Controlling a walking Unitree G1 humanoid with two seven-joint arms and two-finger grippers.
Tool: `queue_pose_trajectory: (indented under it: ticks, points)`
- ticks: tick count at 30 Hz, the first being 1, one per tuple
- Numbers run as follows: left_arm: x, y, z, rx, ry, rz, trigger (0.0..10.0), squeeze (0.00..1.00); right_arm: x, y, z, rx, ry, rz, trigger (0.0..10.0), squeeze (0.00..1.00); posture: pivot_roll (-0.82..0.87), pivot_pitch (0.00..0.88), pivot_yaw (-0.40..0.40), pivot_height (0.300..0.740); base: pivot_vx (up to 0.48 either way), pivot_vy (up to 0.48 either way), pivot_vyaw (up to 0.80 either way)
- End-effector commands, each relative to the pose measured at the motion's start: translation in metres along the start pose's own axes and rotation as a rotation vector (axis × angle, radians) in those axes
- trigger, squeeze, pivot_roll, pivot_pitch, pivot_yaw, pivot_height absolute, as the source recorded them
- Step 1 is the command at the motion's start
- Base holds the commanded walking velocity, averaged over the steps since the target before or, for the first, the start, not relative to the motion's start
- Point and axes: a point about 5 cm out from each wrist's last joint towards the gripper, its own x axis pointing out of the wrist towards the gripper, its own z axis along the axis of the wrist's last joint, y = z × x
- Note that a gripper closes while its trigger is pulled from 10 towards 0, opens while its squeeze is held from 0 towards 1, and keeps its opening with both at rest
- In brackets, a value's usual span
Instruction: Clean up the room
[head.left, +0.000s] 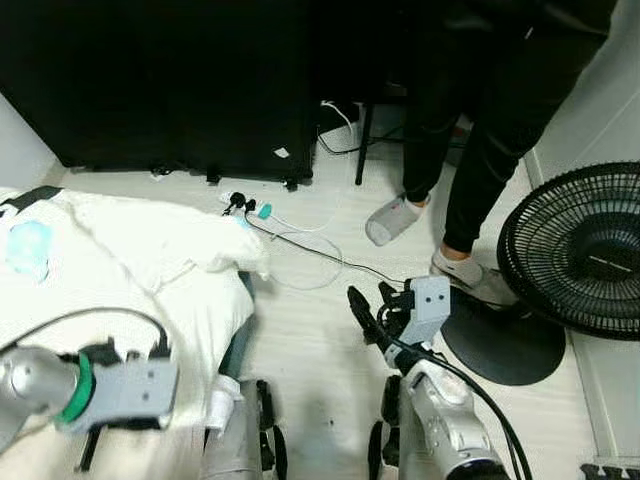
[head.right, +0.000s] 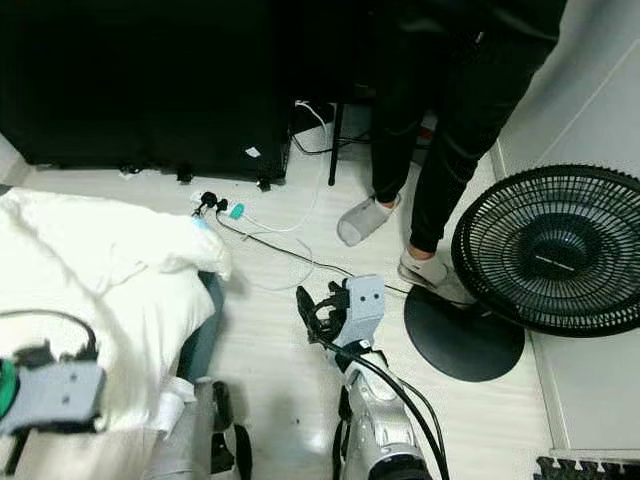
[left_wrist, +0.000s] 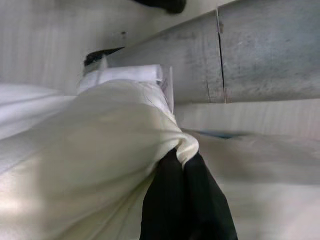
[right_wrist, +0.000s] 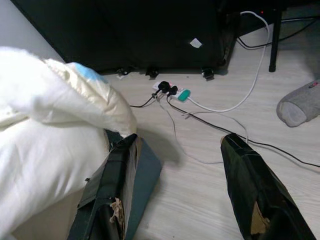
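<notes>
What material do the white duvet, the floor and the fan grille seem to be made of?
White duvet: soft matte fabric, probably padded cotton or polyester; it creases and bunches where the left tool pinches it. Floor: pale wood-look planks, likely laminate or vinyl, faint sheen. Fan grille: thin black ribs, metal or plastic, unclear.

Bare floor (head.left: 320, 350) lies between the duvet (head.left: 150, 270) and fan (head.left: 580, 250), crossed by cables (head.left: 310, 245).

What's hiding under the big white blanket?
A dark blue-grey edge, maybe a mattress, peeks out below the white blanket. The blanket covers the rest. The left end effector pinches the blanket.
</notes>
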Motion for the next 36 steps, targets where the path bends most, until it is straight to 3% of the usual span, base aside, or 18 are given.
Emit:
queue_pose_trajectory:
  ticks: [1, 4, 5, 6, 7, 9, 10, 16, 20, 21, 22, 25, 26, 30, 32, 34, 35, 36]
  points:
    - [0.02, -0.029, -0.006, -0.032, 0.005, -0.164, 0.0, 0.0, -0.004, 0.001, -0.009, 0.01, 0.033, -0.003, 10.0, 0.0, 0.09, 0.21, 0.077, 0.615, 0.0, 0.0, 0.0]
    - [0.029, -0.032, -0.009, -0.028, 0.031, -0.136, 0.0, 0.0, -0.005, 0.001, -0.009, 0.008, 0.034, -0.004, 10.0, 0.0, 0.09, 0.212, 0.076, 0.615, 0.0, 0.0, 0.0]
    - [0.032, -0.03, -0.006, -0.032, 0.025, -0.104, 10.0, 0.0, -0.005, 0.0, -0.009, 0.007, 0.034, -0.006, 10.0, 0.0, 0.09, 0.213, 0.073, 0.615, 0.0, 0.0, 0.0]
    - [0.035, -0.024, -0.002, -0.054, 0.006, -0.057, 10.0, 0.0, -0.005, -0.001, -0.009, 0.006, 0.034, -0.007, 10.0, 0.0, 0.09, 0.213, 0.071, 0.615, 0.0, 0.0, 0.0]
    - [0.036, -0.02, 0.001, -0.069, -0.016, -0.03, 10.0, 0.86, -0.005, -0.001, -0.008, 0.005, 0.034, -0.008, 10.0, 0.0, 0.09, 0.213, 0.07, 0.615, 0.0, 0.0, 0.0]
    - [0.036, -0.02, 0.001, -0.069, -0.016, -0.03, 10.0, 0.86, -0.005, -0.001, -0.008, 0.005, 0.034, -0.008, 10.0, 0.0, 0.09, 0.213, 0.07, 0.615, 0.0, 0.0, 0.0]
    - [0.035, -0.018, 0.005, -0.083, -0.036, -0.015, 10.0, 1.0, -0.005, -0.001, -0.008, 0.004, 0.035, -0.009, 10.0, 0.0, 0.09, 0.213, 0.07, 0.615, 0.0, 0.0, 0.0]
    - [0.008, -0.019, 0.018, -0.115, -0.146, -0.061, 10.0, 1.0, -0.004, -0.001, -0.008, 0.005, 0.032, -0.007, 10.0, 0.0, 0.11, 0.213, 0.068, 0.615, 0.0, 0.0, 0.0]
    - [-0.02, 0.009, 0.048, -0.221, -0.4, 0.101, 10.0, 1.0, -0.003, 0.0, -0.007, 0.009, 0.023, -0.005, 10.0, 0.0, 0.11, 0.21, 0.068, 0.615, 0.0, 0.0, 0.0]
    - [-0.02, 0.009, 0.048, -0.221, -0.4, 0.101, 10.0, 1.0, -0.003, 0.0, -0.007, 0.009, 0.023, -0.005, 10.0, 0.0, 0.11, 0.21, 0.068, 0.615, 0.0, 0.0, 0.0]
    - [-0.028, 0.019, 0.058, -0.242, -0.482, 0.156, 10.0, 0.49, -0.002, 0.0, -0.006, 0.01, 0.017, -0.007, 10.0, 0.0, 0.12, 0.208, 0.066, 0.615, 0.0, 0.0, 0.0]
    - [-0.035, 0.029, 0.067, -0.256, -0.542, 0.202, 10.0, 0.49, -0.001, 0.0, -0.005, 0.01, 0.013, -0.007, 10.0, 0.0, 0.12, 0.208, 0.066, 0.615, 0.0, 0.0, 0.0]
    - [-0.044, 0.042, 0.082, -0.249, -0.635, 0.282, 10.0, 0.0, 0.0, 0.001, -0.003, 0.011, 0.006, -0.005, 10.0, 0.0, 0.11, 0.204, 0.06, 0.615, 0.0, 0.0, 0.0]
    - [-0.055, 0.065, 0.108, -0.255, -0.783, 0.443, 10.0, 0.0, 0.001, 0.001, -0.001, 0.011, -0.001, -0.002, 10.0, 0.0, 0.11, 0.203, 0.057, 0.615, 0.0, 0.0, 0.0]
    - [-0.055, 0.065, 0.108, -0.255, -0.783, 0.443, 10.0, 0.0, 0.001, 0.001, -0.001, 0.011, -0.001, -0.002, 10.0, 0.0, 0.11, 0.203, 0.057, 0.615, 0.0, 0.0, 0.0]
    - [-0.049, 0.099, 0.124, -0.313, -0.749, 0.737, 10.0, 0.0, 0.001, 0.0, 0.0, 0.01, -0.005, -0.002, 10.0, 0.0, 0.1, 0.201, 0.061, 0.615, 0.0, 0.0, 0.0]
    - [-0.049, 0.099, 0.124, -0.313, -0.749, 0.737, 10.0, 0.0, 0.001, 0.0, 0.0, 0.01, -0.005, -0.002, 10.0, 0.0, 0.1, 0.201, 0.061, 0.615, 0.0, 0.0, 0.0]
    - [-0.046, 0.116, 0.123, -0.352, -0.668, 0.912, 10.0, 0.0, 0.001, 0.0, 0.001, 0.009, -0.006, -0.003, 10.0, 0.0, 0.1, 0.201, 0.063, 0.615, 0.0, 0.0, 0.0]
